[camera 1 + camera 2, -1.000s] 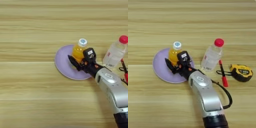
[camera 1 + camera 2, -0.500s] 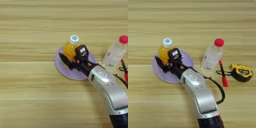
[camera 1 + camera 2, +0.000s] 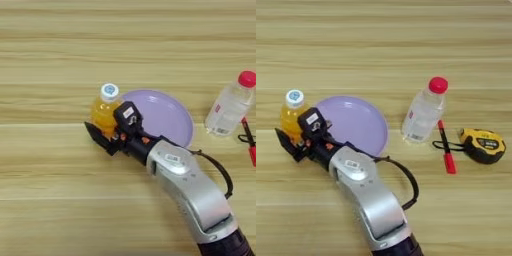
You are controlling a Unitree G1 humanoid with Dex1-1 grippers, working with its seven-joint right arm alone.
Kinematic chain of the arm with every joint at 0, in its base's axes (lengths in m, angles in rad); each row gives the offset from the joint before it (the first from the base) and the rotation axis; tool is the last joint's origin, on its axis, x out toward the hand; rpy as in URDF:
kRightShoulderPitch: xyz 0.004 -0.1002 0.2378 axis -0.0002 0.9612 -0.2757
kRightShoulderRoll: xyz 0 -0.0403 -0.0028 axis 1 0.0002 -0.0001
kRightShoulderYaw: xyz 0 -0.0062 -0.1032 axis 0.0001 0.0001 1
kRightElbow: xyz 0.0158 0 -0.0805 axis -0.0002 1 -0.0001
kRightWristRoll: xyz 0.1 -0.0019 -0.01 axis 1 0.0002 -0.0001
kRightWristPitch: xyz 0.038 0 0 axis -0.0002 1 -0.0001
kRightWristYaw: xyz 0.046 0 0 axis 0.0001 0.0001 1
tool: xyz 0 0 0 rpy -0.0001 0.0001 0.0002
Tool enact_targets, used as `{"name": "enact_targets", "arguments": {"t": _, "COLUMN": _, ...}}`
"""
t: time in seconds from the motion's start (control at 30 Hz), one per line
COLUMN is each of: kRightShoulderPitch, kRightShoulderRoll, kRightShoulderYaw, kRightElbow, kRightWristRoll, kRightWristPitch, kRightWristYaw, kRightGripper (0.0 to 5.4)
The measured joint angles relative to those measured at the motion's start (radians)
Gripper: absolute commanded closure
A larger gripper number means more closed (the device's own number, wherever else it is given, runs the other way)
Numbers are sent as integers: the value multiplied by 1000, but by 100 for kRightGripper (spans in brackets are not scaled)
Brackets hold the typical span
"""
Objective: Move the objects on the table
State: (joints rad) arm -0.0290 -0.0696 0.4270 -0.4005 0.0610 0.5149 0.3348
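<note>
Claw [image 3: 111,129] grips juice bottle [image 3: 105,107] (upright).

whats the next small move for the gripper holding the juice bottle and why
Probably lower and release: the right gripper grips the orange-juice bottle upright, just left of the purple plate, over bare table.

Orange juice bottle [image 3: 104,111] with white cap, lilac plate [image 3: 165,114], clear bottle [image 3: 423,112] with red cap, yellow-black tape measure [image 3: 483,145], red pen [image 3: 446,147], tan-striped table [image 3: 60,45].
</note>
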Motion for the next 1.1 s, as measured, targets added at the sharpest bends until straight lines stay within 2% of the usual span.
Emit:
{"name": "enact_targets", "arguments": {"t": 0.23, "kRightShoulderPitch": 25, "kRightShoulderRoll": 20, "kRightShoulderYaw": 58, "kRightElbow": 9, "kRightWristRoll": 0, "kRightWristPitch": -9, "kRightWristYaw": -7, "kRightGripper": 197}}
{"name": "enact_targets", "arguments": {"t": 0.37, "kRightShoulderPitch": 49, "kRightShoulderRoll": 28, "kRightShoulderYaw": 91, "kRightElbow": 45, "kRightWristRoll": 0, "kRightWristPitch": -56, "kRightWristYaw": -7, "kRightGripper": 197}}
{"name": "enact_targets", "arguments": {"t": 1.1, "kRightShoulderPitch": 96, "kRightShoulderRoll": 28, "kRightShoulderYaw": 146, "kRightElbow": 148, "kRightWristRoll": -22, "kRightWristPitch": -188, "kRightWristYaw": 1, "kRightGripper": 197}}
